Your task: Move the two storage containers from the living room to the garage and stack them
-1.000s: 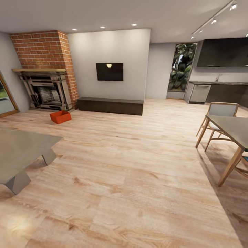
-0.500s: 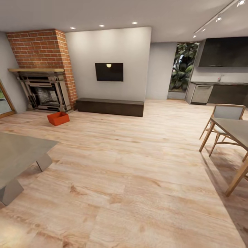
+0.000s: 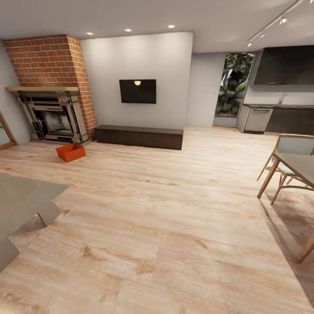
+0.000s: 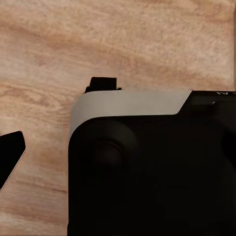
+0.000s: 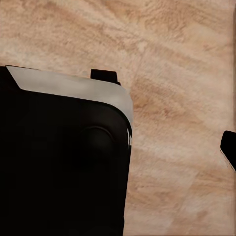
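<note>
Head view, container: I count one orange-red storage container (image 3: 70,152) on the light wood plank floor (image 3: 174,226), just in front of the brick fireplace (image 3: 50,100), apart from the long dark cabinet (image 3: 138,136).
Head view, room: one black TV (image 3: 138,91) on the wall, one grey table (image 3: 22,205) at my left, one wooden table (image 3: 301,174) with one chair (image 3: 288,152) at my right.
Left wrist view: I see the robot's dark body (image 4: 152,167) over plank floor; left pincer state I cannot tell.
Right wrist view: dark body (image 5: 59,157) over the same planks; right pincer state I cannot tell.
</note>
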Robot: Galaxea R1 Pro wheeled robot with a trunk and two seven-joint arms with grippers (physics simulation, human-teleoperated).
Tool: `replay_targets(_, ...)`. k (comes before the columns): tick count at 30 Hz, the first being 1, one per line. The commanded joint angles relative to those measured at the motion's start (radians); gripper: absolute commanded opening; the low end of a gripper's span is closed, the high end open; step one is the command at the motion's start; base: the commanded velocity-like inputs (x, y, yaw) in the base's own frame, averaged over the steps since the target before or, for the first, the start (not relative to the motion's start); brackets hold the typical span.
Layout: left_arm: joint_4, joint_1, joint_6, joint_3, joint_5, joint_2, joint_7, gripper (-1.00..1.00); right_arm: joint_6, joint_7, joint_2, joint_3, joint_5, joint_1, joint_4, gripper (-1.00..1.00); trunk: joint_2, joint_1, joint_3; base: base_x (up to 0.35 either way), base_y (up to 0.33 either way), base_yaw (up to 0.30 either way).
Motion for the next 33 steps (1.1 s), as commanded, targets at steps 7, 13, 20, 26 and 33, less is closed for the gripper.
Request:
replay_targets(7,0.001,-0.001,-0.004,0.003,0.001,0.0,0.002,1.0,-0.006,-0.001,0.0,0.008,-0.008,-0.001,0.003,1.0,0.0,0.001,-0.001,0.323,0.0,0.137)
replay_targets(13,0.001,-0.001,-0.004,0.003,0.001,0.0,0.002,1.0,-0.006,-0.001,-0.001,0.008,-0.008,-0.001,0.003,1.0,0.0,0.001,-0.001,0.323,0.0,0.26)
replay_targets(20,0.001,-0.001,-0.005,0.003,0.001,0.0,0.002,1.0,-0.006,-0.001,-0.001,0.008,-0.008,-0.001,0.003,1.0,0.0,0.001,-0.001,0.323,0.0,0.089)
replay_targets(26,0.001,-0.001,-0.005,0.003,0.001,0.0,0.002,1.0,-0.006,-0.001,-0.001,0.008,-0.008,-0.001,0.003,1.0,0.0,0.001,-0.001,0.322,0.0,0.003)
replay_targets(33,0.002,-0.001,-0.005,0.003,0.001,0.0,0.002,1.0,-0.006,-0.001,-0.001,0.008,-0.008,-0.001,0.003,1.0,0.0,0.001,-0.001,0.322,0.0,0.0)
